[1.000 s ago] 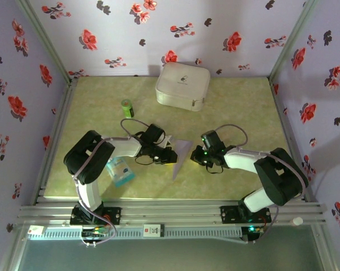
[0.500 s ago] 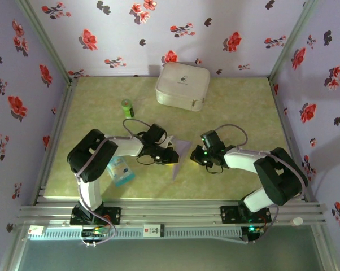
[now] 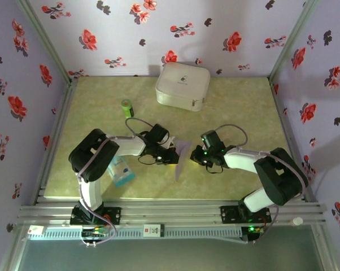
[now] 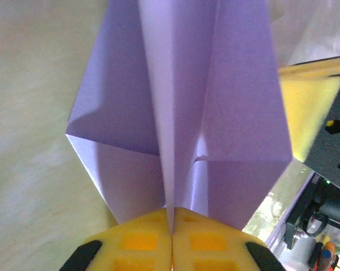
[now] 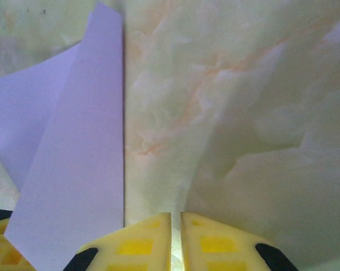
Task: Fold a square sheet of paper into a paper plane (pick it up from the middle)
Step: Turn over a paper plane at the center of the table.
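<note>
Nudged rightward, the left gripper [image 4: 171,219] pinches the paper plane [image 4: 178,107] at its crease, just in front of the white case [image 3: 182,86]. Also in front of the case, the right gripper [image 5: 175,227] is empty, its jaws nearly touching.

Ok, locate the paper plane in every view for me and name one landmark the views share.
Top external: the paper plane sits mid-picture, straight below the white case.
Left wrist: it fills the middle, its centre crease pinched by the left fingers at the bottom edge.
Right wrist: it runs up the left side, beside the shut right fingers.
Shared landmark: the pale green marbled table.
</note>
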Available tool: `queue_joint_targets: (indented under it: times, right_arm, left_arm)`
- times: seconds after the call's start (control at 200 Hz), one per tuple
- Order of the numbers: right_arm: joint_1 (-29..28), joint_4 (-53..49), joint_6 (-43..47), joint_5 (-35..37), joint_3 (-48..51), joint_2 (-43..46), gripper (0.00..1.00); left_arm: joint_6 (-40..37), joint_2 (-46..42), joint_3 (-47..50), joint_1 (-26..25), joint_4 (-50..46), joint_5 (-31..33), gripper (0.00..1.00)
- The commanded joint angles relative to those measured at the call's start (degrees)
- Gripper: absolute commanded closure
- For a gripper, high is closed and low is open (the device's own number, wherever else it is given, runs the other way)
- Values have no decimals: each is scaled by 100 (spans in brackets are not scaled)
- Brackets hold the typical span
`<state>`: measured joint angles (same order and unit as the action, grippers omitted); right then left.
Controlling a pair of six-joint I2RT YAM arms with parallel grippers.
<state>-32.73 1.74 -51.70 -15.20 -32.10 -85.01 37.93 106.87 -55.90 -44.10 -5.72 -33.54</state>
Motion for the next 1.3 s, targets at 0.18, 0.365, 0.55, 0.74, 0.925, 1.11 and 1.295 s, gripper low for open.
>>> queue_joint_targets:
  times: [0.18,0.365,0.55,0.74,0.925,1.11,1.295]
  right_arm:
    - [-67,-537,4,862,35,704,86]
    - [-67,-461,-94,892,141,730,85]
    - [-67,-383,-130,835,143,663,85]
    - [-67,-329,-142,759,107,603,84]
    - [-67,901,-360,27,304,606,78]
    - [-84,1389,-378,-478,172,436,74]
    - [-111,1381,-358,-571,90,270,73]
  left_arm:
    - [-373,-944,-497,-29,-1775,2272,94]
    - [-453,-886,-852,-46,-2628,3019,94]
    - [-478,-777,-939,-48,-2864,3196,94]
    - [-447,-609,-1009,-73,-2953,3185,93]
    - [-465,-471,-1071,-83,-2955,3114,93]
    - [-434,-382,-1098,-113,-2935,3107,90]
    - [-416,-307,-1105,-122,-2948,3100,87]
